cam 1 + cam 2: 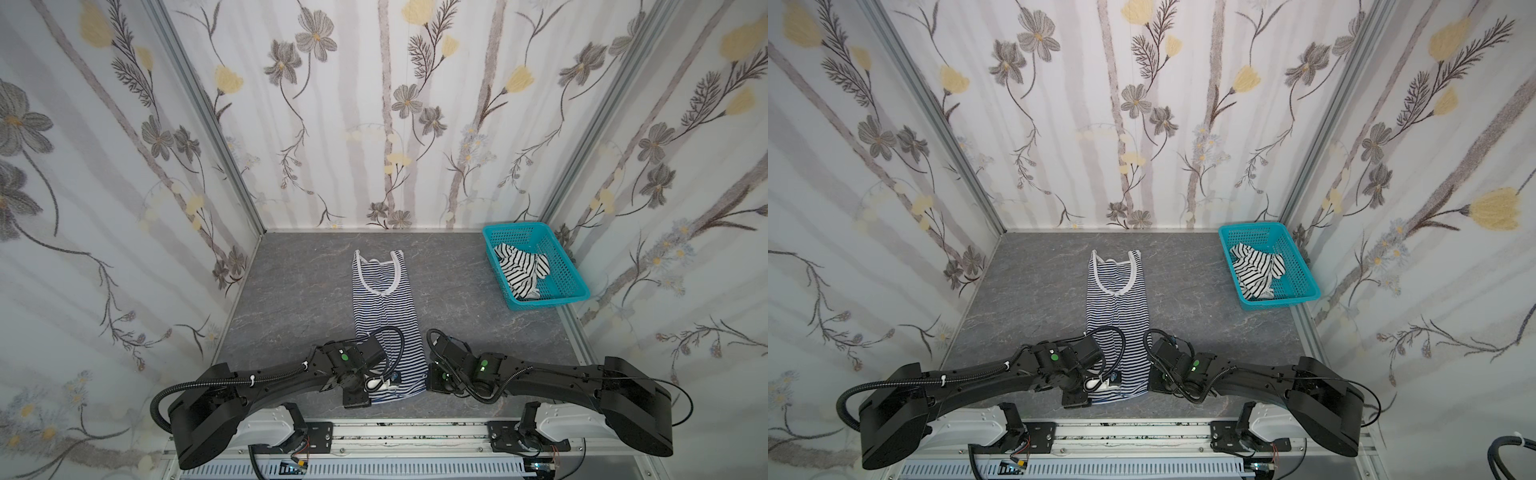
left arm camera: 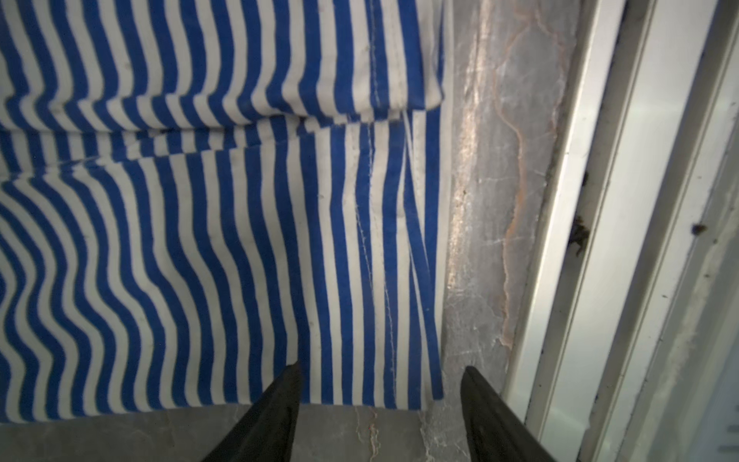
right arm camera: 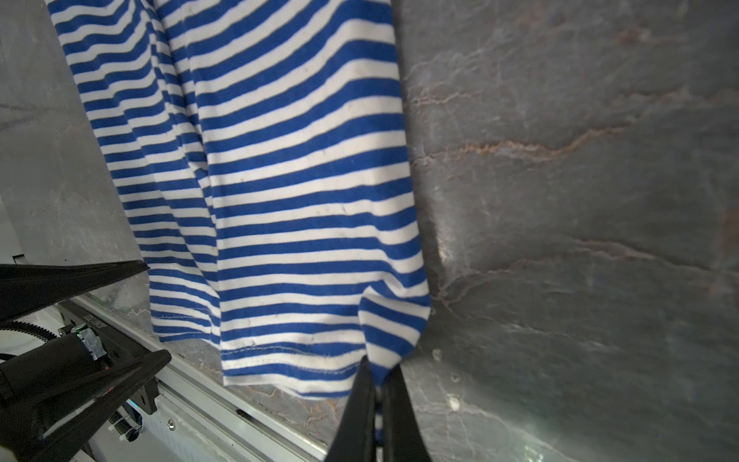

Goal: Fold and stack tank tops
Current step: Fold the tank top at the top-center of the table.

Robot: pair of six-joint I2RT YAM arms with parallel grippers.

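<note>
Rail (image 1: 407,436): pale slotted aluminium along the near edge, with both arm bases mounted on it by black plates.
Left arm (image 1: 270,376): matte black shell with a ribbed cable hose, reaching in over the lower hem of the navy-striped tank top (image 1: 384,307).
Right arm (image 1: 552,376): the same black build, its wrist just beside the opposite corner of that hem.
Left fingers (image 2: 276,416): black, tapered and released; the tips stand apart, one over the striped cloth and one over bare stone-look sheet, with the hem corner between them.
Right fingers (image 3: 360,412): clenched on the hem corner, which is pulled into a small peak of cloth.
Navy-striped tank top: soft knit with fine blue-and-white stripes and a stitched hem. It is folded lengthwise into a narrow strip at mid-surface, with the white-trimmed neckline toward the back wall.
Black-striped tank top (image 1: 519,270): white with wider dark stripes, crumpled in the basket.
Basket (image 1: 567,272): turquoise perforated plastic, rectangular, in the far right corner.
Surface (image 1: 291,299): grey, marble-veined and smooth.
Walls (image 1: 374,124): three panels printed with grey and yellow flowers, joined by metal corner posts.
</note>
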